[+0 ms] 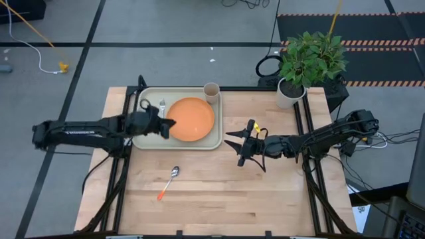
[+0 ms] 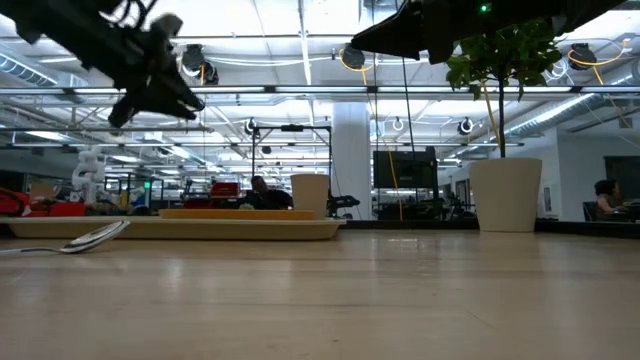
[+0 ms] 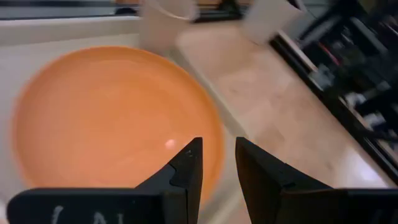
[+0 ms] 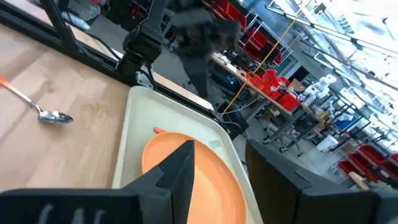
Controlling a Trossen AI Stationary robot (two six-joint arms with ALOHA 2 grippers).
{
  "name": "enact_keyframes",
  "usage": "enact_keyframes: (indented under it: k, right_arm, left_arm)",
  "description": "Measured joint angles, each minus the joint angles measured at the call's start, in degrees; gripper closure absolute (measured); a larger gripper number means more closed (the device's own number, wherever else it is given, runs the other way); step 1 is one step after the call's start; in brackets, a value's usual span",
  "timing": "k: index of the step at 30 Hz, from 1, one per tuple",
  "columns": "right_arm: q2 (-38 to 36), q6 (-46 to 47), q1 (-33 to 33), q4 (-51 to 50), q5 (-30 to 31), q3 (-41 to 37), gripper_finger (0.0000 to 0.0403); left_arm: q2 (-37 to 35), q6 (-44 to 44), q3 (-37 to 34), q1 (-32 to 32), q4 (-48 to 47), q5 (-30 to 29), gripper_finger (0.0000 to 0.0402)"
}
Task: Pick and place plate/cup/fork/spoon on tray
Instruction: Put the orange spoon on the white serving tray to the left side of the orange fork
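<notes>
Apparently only the spoon [image 1: 169, 182] remains off the tray [image 1: 143, 141], while left gripper [image 1: 169, 126], empty w/ fingers apart, hovers over the tray.

Light wooden desk [image 1: 219, 192] with a black frame along its edges. White pot [image 1: 288, 94] holding a leafy green plant [image 1: 313, 54] stands on the desk's far right corner; in the low view the pot [image 2: 505, 194] rises at the right, its foliage [image 2: 497, 55] above. Grey floor [image 1: 166, 26] surrounds the desk, crossed by dark lines. Yellow cable [image 1: 36, 33] and a white cord [image 1: 33, 56] lie on the floor far left of the pot. Black mat [image 1: 352, 23] with striped hazard edging lies behind the pot. Red shelving [image 4: 273, 81] and seated people [image 2: 605, 198] occupy the room beyond.
</notes>
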Motion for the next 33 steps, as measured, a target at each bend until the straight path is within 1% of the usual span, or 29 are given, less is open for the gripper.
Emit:
enact_keyframes:
  k: [2,7,13,18,21,24,29,31,33]
  right_arm:
    - [0.0,1.2,0.0,0.0,0.0,0.0,0.0268]
    - [0.0,6.1,0.1,-1.7,-0.1,0.0,0.0268]
    - [0.0,14.5,0.5,-5.3,-0.2,0.0,0.0268]
    - [0.0,19.3,2.2,-7.3,-0.2,0.0,0.0268]
    - [0.0,21.6,3.3,-8.9,-0.3,0.0,0.0268]
    - [0.0,23.5,4.4,-10.6,-0.3,0.0,0.0268]
    - [0.0,27.5,6.5,-17.2,-0.4,0.0,0.0268]
    - [0.0,28.9,7.6,-20.4,-0.4,0.0,0.0268]
    - [0.0,30.0,8.8,-23.5,-0.4,0.0,0.0268]
  left_arm:
    - [0.3,0.0,0.9,-5.9,0.0,-3.6,0.0305]
    - [3.5,-0.6,3.9,-19.3,-0.1,-13.3,0.0305]
    - [11.4,-0.9,9.2,-30.7,-0.1,-19.8,0.0305]
    - [20.0,-1.0,14.7,-36.5,-1.3,-23.4,0.0305]
    - [25.5,-0.9,18.2,-38.9,-1.4,-24.3,0.0305]
    - [30.9,-2.0,22.7,-40.6,-4.4,-24.2,0.0305]
    - [41.0,-8.7,31.8,-43.5,-12.4,-24.2,0.0305]
    - [45.4,-13.4,36.1,-44.4,-18.3,-23.7,0.0305]
    - [49.8,-19.8,40.9,-44.9,-24.7,-21.3,0.0305]
